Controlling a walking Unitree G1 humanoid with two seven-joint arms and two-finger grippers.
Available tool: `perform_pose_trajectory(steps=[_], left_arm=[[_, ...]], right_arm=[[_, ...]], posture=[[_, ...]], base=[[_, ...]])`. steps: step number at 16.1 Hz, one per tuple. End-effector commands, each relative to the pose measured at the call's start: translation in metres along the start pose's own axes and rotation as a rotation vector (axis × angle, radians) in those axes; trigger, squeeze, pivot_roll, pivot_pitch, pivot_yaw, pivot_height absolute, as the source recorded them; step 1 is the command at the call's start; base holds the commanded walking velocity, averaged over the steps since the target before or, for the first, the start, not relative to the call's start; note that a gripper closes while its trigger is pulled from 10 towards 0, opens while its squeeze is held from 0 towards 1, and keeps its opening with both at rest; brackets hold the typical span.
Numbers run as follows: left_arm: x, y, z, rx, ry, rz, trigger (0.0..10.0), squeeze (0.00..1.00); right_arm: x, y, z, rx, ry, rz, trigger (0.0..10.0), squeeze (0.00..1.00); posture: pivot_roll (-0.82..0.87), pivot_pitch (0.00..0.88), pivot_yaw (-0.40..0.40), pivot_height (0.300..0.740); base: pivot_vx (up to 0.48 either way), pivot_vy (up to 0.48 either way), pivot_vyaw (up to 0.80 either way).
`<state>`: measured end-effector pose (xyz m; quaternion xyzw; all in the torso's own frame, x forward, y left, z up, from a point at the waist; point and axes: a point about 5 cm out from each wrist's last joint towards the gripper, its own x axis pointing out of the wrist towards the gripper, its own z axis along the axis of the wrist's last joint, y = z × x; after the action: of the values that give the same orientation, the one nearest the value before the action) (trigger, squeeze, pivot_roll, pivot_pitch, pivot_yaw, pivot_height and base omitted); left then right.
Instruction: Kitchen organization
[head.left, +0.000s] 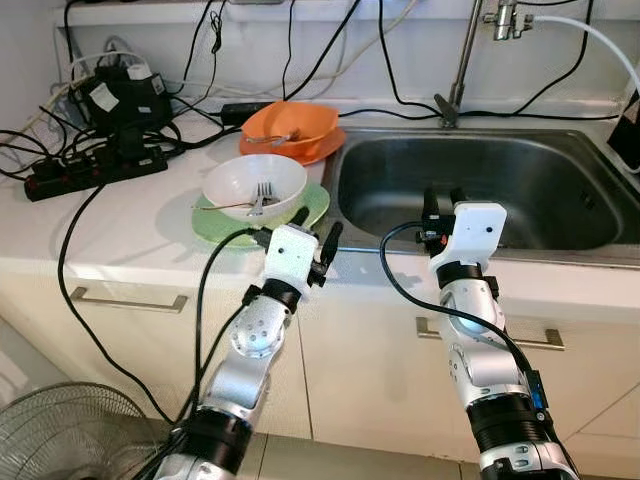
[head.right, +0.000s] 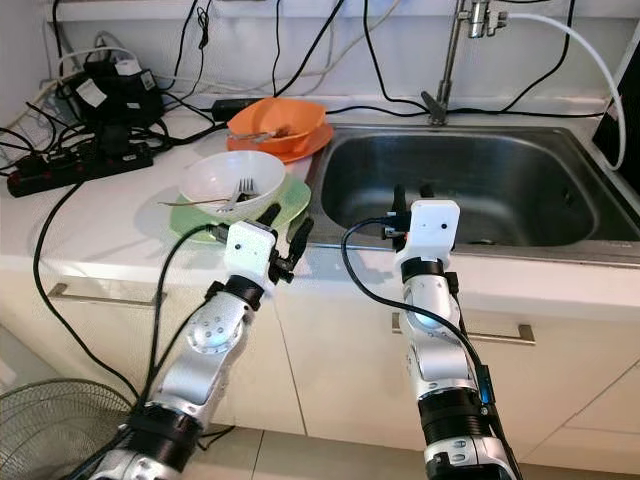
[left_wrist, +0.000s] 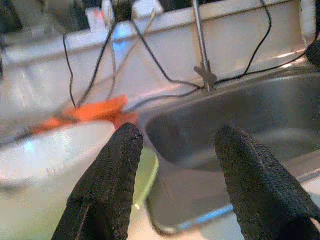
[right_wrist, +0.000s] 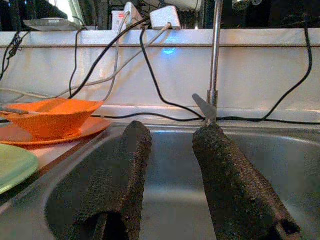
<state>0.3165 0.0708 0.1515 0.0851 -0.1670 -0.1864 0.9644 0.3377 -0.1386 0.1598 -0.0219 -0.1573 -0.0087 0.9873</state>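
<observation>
A white bowl (head.left: 254, 186) with a fork (head.left: 262, 195) in it is being carried by a green plate (head.left: 312, 207) on the counter (head.left: 120, 225), just left of the steel sink (head.left: 520, 185). Behind it, an orange bowl (head.left: 290, 122) is being borne by an orange plate (head.left: 325, 147) close to the sink's back corner. The left gripper (head.left: 314, 232) is being held over the counter's front edge, just beside the green plate, its fingers (left_wrist: 107, 185) spread apart on nothing. The right gripper (head.left: 442, 203) is being held at the sink's front rim, pointed toward the tap (head.left: 462, 60); its fingers (right_wrist: 227, 175) are likewise parted and empty. The counter's back left is being crowded by a power strip (head.left: 95, 170) and tangled black cables (head.left: 190, 60). A fan grille (head.left: 70, 430) is being shown on the floor below.
</observation>
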Motion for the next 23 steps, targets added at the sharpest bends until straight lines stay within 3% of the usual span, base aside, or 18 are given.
perform_pose_trajectory(steps=[1,2,4,6,8,10,17,23], left_arm=[[-0.002,-0.002,0.008,0.057,-0.034,-0.012,10.0,0.00],[-0.004,-0.002,0.010,0.078,-0.042,-0.012,10.0,0.00],[-0.014,0.003,0.018,0.255,-0.096,-0.012,10.0,0.00],[-0.015,0.012,0.040,0.365,-0.177,0.042,10.0,0.00],[-0.019,0.022,0.048,0.399,-0.197,0.090,10.0,0.00],[-0.033,0.041,0.042,0.452,-0.157,0.154,10.0,0.00],[-0.046,0.055,0.023,0.429,-0.026,0.128,10.0,0.00],[-0.036,0.060,0.008,0.482,0.068,0.102,10.0,0.00]], right_arm=[[0.002,0.002,0.003,0.012,-0.008,0.002,10.0,0.00],[0.002,0.002,0.003,0.013,-0.008,0.000,10.0,0.00],[0.001,0.002,0.001,0.018,-0.006,-0.007,10.0,0.00],[0.000,0.003,0.000,0.021,-0.002,-0.004,10.0,0.00],[-0.001,0.004,-0.001,0.024,0.000,0.000,10.0,0.00],[0.000,0.006,0.000,0.032,-0.005,0.006,10.0,0.00],[0.001,0.009,0.000,0.034,-0.005,0.020,10.0,0.00],[0.002,0.008,0.000,0.034,-0.006,0.015,10.0,0.00]], posture=[[0.02,0.003,0.073,0.740],[0.02,0.003,0.074,0.740],[0.03,0.003,0.077,0.740],[0.04,0.000,0.078,0.740],[0.04,0.000,0.079,0.740],[0.05,0.000,0.078,0.740],[0.05,0.000,0.072,0.740],[0.05,0.000,0.067,0.740]], base=[[0.000,0.000,0.00],[0.000,0.000,0.00],[0.000,0.000,0.00],[0.000,0.000,0.00],[0.000,0.000,0.00],[0.000,0.000,0.00],[0.000,0.000,0.00],[0.000,0.000,0.00]])
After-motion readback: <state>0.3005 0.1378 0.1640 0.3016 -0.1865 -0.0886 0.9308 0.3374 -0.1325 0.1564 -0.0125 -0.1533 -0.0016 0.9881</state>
